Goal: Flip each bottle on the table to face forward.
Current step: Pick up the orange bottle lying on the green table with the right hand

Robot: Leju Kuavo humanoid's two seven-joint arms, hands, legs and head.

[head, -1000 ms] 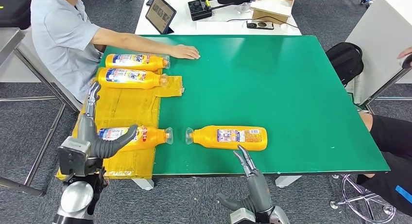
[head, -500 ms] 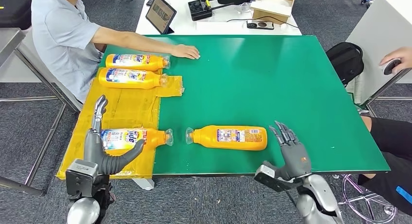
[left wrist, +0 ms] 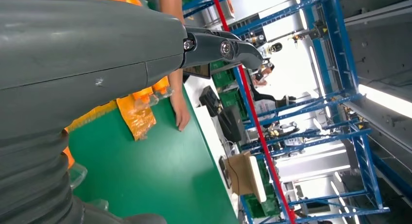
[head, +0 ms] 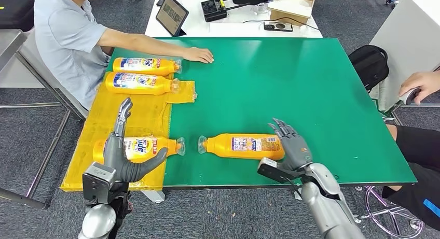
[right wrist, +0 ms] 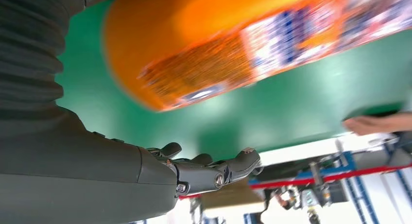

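- The right hand (head: 291, 145) is hovering with its fingers spread and nothing in it, just beside the base end of the back-label bottle (head: 244, 146). Judging by that spot, it is lining up to roll this bottle over.
- That bottle is lying on its side on the green desk (head: 290, 88), small-print label up, cap pointing away from the right hand.
- The left hand (head: 124, 156) is hanging released and empty over the front-label bottle (head: 140, 147), thumb out toward its neck; whether it is touching the bottle is hard to tell.
- That bottle is lying on the yellow sheet (head: 129, 114), likely the place for finished ones.
- Two more bottles (head: 140, 74) are lying well beyond the left hand, near a person's hand (head: 198, 55).
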